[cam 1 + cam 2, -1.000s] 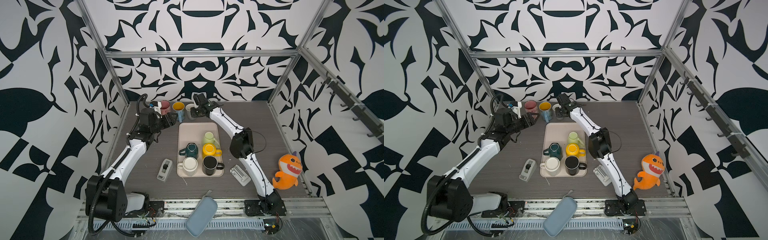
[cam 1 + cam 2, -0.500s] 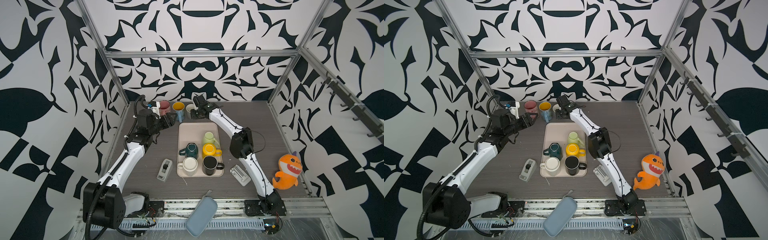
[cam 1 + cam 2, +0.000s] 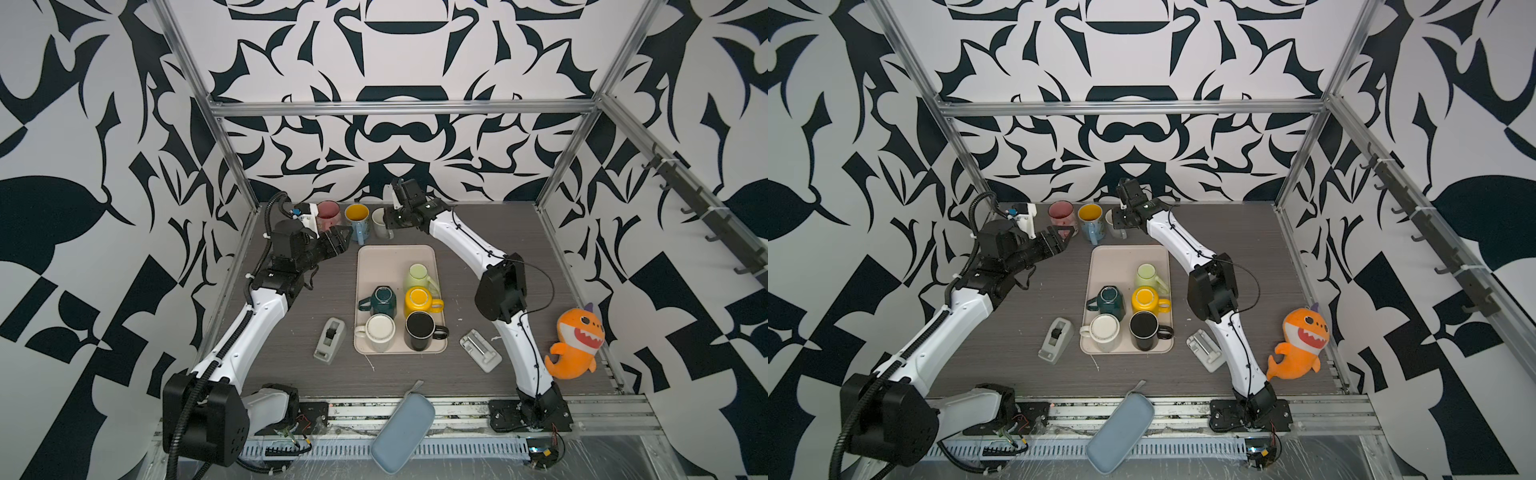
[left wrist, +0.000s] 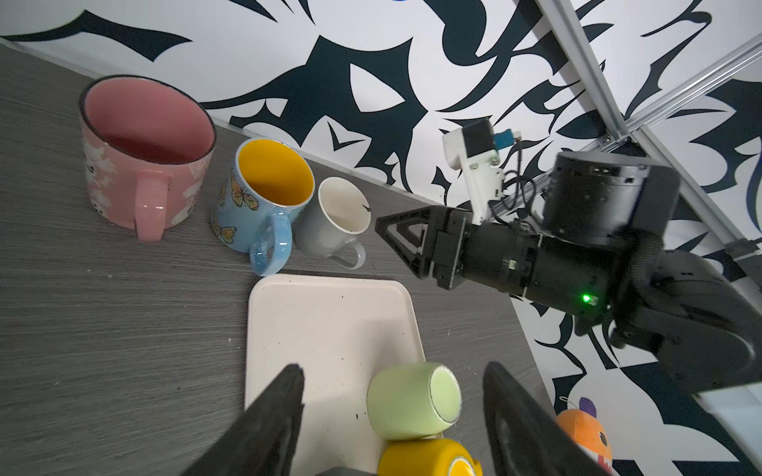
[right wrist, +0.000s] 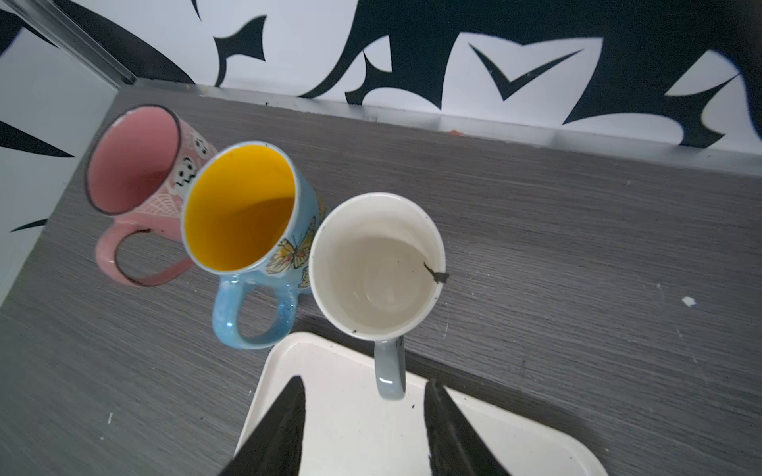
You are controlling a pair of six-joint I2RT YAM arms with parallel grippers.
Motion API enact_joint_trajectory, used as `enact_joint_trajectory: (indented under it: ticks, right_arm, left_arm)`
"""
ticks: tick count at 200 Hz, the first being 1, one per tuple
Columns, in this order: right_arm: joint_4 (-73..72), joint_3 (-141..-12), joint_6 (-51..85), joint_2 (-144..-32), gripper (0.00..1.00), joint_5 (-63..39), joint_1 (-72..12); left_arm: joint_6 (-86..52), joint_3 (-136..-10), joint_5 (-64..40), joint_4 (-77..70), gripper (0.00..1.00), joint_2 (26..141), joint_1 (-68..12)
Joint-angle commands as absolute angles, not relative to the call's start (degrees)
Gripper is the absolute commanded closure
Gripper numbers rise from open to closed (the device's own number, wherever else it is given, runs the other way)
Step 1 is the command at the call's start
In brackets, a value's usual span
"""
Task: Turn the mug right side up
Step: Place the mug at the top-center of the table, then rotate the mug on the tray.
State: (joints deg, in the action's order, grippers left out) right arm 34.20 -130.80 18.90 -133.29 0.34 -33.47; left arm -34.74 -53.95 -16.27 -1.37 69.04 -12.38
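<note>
Beside the grey mug [image 5: 375,268], the outstretched right end effector [image 5: 365,383] sits parted and empty.

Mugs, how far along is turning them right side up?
Done: pink mug, blue mug and grey mug stand upright behind the tray. In hand: nothing; both arms' jaws are open, empty. Left: green mug and four others on the tray, apparently upside down.

I could read no word, number or brand mark on anything in the room. The blue mug [image 4: 264,202] bore only painted butterflies and the pink mug [image 4: 144,152] only small white figures. Neither had any lettering that I could make out.
</note>
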Motion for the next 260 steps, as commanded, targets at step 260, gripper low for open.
enact_joint_trajectory:
  ticks: [260]
  right_arm:
    - [-8.78, -43.24, 81.31, -75.47, 0.33, -8.09, -25.56]
  left_arm:
    - [-30.15, -51.92, -1.77, 4.22, 0.27, 63.25, -12.91]
